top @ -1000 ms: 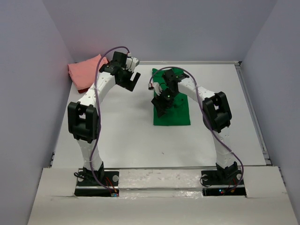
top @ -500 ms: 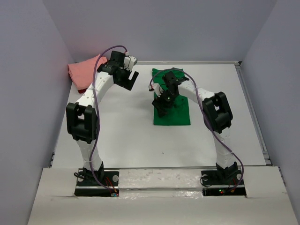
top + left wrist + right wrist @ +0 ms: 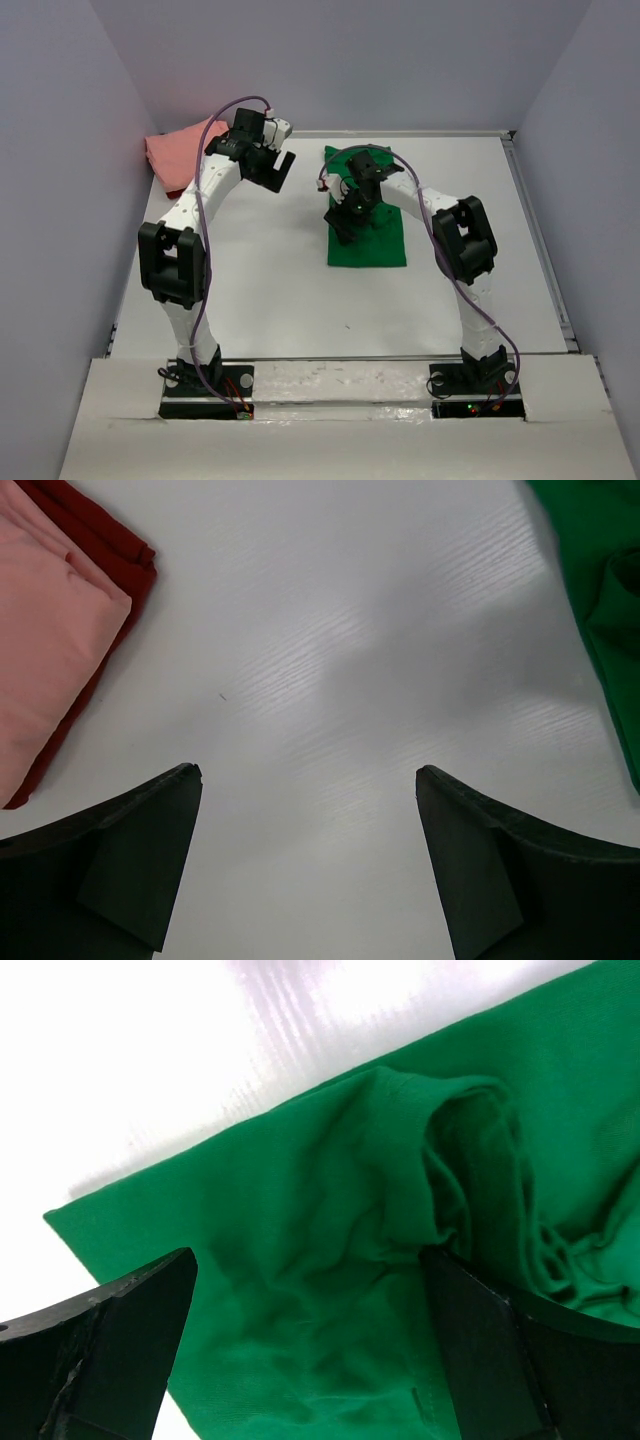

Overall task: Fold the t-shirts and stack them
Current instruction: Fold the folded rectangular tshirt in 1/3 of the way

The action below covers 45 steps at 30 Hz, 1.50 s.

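My left arm (image 3: 205,190) has barely moved, and my right gripper (image 3: 310,1255) has crept up the green t-shirt (image 3: 378,248). Both grippers are spread wide and hold nothing: the left gripper (image 3: 308,775) hangs over bare bench (image 3: 330,630), the right over rumpled green cloth. The salmon pink t-shirt (image 3: 40,650) lies on the dark red t-shirt (image 3: 125,565).
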Tool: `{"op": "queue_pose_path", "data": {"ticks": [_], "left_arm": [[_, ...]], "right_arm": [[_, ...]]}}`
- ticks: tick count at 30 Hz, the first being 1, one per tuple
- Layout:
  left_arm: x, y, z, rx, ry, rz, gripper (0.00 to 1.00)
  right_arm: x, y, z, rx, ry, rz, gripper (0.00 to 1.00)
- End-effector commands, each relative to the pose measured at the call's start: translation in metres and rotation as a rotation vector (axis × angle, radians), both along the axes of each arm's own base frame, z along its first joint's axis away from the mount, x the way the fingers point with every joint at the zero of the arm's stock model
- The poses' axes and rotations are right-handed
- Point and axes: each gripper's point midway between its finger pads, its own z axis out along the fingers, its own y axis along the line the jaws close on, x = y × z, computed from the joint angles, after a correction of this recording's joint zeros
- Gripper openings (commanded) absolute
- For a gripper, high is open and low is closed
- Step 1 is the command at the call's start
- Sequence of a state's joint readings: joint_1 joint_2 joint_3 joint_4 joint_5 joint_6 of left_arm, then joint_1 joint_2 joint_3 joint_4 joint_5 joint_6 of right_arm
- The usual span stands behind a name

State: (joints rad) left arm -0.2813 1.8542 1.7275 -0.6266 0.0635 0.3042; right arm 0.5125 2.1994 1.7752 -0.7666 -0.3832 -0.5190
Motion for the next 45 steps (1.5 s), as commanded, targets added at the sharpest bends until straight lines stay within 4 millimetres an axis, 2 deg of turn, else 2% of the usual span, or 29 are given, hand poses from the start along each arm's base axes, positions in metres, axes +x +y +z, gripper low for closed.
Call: {"op": "queue_pose_path", "data": {"ticks": [1,15,25,27,31,32,35,39,41,43,45], "left_arm": [[-0.004,0.001,0.023,-0.023,-0.051,-0.003,0.99],[-0.007,0.0,0.02,-0.024,-0.043,-0.009,0.99],[-0.005,-0.001,0.021,-0.031,-0.042,-0.014,0.99],[-0.005,-0.002,0.022,-0.033,-0.045,-0.015,0.99],[-0.004,-0.004,0.022,-0.045,-0.043,-0.023,0.99],[-0.004,-0.005,0.021,-0.048,-0.037,-0.025,0.99],[-0.003,-0.006,0.023,-0.052,-0.042,-0.023,0.99],[-0.002,-0.007,0.025,-0.055,-0.048,-0.025,0.99],[-0.002,-0.007,0.025,-0.056,-0.046,-0.026,0.99],[-0.003,-0.007,0.024,-0.055,-0.046,-0.026,0.99],[-0.004,-0.006,0.024,-0.053,-0.048,-0.025,0.99]], "right_arm": [[0.032,0.013,0.04,0.041,-0.164,-0.004,1.0],[0.072,0.008,0.039,-0.032,-0.299,-0.039,1.0],[0.078,-0.011,0.058,-0.101,-0.385,-0.08,1.0],[0.08,-0.024,0.057,-0.135,-0.397,-0.109,1.0],[0.09,-0.055,0.072,-0.167,-0.432,-0.199,0.99],[0.095,-0.069,0.08,-0.19,-0.453,-0.237,0.98],[0.102,-0.086,0.09,-0.209,-0.493,-0.32,0.97],[0.123,-0.129,0.111,-0.234,-0.554,-0.483,0.97],[0.129,-0.138,0.123,-0.221,-0.57,-0.52,0.97],[0.128,-0.15,0.132,-0.209,-0.563,-0.553,0.96],[0.12,-0.157,0.131,-0.2,-0.503,-0.561,0.95]]}}
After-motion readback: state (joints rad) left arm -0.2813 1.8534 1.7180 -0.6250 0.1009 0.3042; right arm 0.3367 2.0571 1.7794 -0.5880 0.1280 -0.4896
